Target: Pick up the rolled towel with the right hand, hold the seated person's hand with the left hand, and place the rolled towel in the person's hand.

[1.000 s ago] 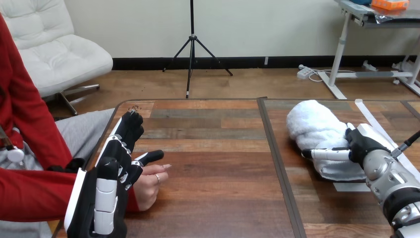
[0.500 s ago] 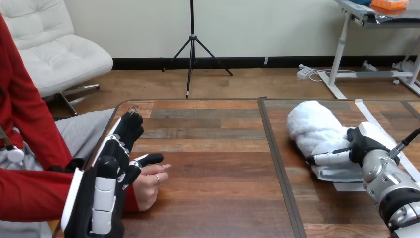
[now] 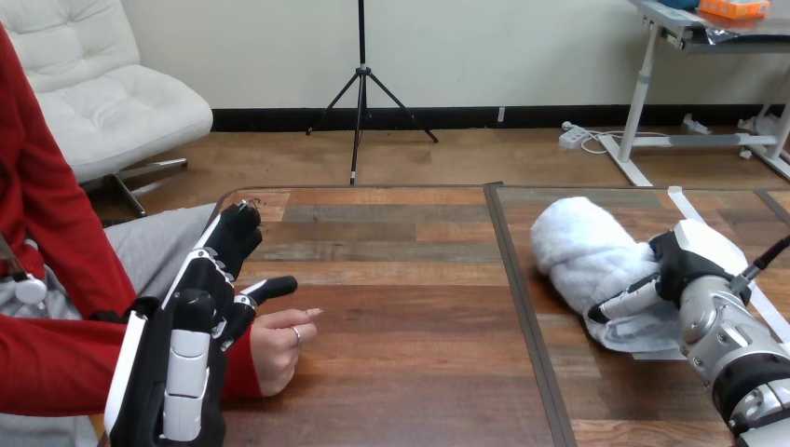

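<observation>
As it clasps the rolled towel [image 3: 582,247], the right hand [image 3: 678,265] is half-curled.

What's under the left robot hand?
The person's hand, resting on the table, pokes out beside the left robot hand. Their wrist is covered, so contact can't be judged.

Wooden table [image 3: 401,307] of brown planks, split by a dark seam [image 3: 524,307] right of centre. White rolled towel [image 3: 579,247] lying at right, near a tape strip [image 3: 694,216]; person's hand [image 3: 279,349] resting at lower left.
</observation>
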Available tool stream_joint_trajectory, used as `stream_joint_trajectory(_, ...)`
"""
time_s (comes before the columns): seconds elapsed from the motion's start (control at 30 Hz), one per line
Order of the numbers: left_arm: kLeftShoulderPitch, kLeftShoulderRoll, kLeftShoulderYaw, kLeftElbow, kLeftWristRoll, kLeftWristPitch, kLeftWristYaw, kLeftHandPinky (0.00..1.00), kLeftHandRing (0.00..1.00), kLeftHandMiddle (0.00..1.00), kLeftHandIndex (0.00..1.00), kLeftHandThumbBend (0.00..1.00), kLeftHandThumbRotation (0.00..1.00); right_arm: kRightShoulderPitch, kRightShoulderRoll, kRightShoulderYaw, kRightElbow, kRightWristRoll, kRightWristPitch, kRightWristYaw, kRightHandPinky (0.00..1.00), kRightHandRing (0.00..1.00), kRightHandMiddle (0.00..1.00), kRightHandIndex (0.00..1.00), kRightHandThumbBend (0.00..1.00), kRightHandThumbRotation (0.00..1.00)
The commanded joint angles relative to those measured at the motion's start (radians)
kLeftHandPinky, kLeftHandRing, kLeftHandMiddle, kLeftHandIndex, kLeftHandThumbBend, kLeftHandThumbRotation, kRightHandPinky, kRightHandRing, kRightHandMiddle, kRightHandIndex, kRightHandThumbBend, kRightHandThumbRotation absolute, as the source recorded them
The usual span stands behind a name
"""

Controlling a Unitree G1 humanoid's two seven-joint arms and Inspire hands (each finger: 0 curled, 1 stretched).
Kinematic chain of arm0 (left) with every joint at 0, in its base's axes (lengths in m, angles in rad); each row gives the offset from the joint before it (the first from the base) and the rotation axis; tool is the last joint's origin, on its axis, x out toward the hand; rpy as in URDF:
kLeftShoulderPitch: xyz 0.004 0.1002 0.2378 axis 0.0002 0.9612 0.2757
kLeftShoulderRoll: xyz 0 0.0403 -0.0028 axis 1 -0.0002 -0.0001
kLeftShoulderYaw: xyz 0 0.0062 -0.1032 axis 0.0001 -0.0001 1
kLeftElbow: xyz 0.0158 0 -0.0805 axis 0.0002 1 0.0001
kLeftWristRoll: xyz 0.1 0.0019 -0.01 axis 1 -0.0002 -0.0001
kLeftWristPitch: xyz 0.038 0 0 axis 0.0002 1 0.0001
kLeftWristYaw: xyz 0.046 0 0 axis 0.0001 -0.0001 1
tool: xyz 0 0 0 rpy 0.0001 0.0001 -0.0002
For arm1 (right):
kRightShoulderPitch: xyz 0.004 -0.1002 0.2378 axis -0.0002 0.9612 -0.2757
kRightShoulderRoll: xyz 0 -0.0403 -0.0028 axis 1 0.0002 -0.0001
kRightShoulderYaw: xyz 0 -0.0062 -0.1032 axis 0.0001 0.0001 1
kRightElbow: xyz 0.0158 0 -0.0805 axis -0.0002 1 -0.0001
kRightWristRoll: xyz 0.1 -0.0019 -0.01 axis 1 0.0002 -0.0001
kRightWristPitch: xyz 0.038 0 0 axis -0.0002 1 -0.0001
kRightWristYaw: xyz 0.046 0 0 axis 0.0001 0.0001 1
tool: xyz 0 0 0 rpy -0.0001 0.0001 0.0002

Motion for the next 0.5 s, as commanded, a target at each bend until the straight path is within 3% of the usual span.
stream_joint_trajectory(0.0,-0.042,-0.020,0.018,-0.030,0.008,-0.021,-0.001,0.73,0.93,0.93,0.88,0.71,0.96,0.026,0.024,0.018,0.019,-0.016,-0.019,0.006,0.45,0.52,0.54,0.45,0.84,0.00)
stream_joint_trajectory(0.47,-0.043,-0.024,0.027,-0.035,0.021,-0.014,0.011,0.74,0.92,0.90,0.85,0.73,0.95,0.031,0.013,0.030,0.021,-0.020,-0.051,0.018,0.42,0.48,0.52,0.45,0.81,0.00)
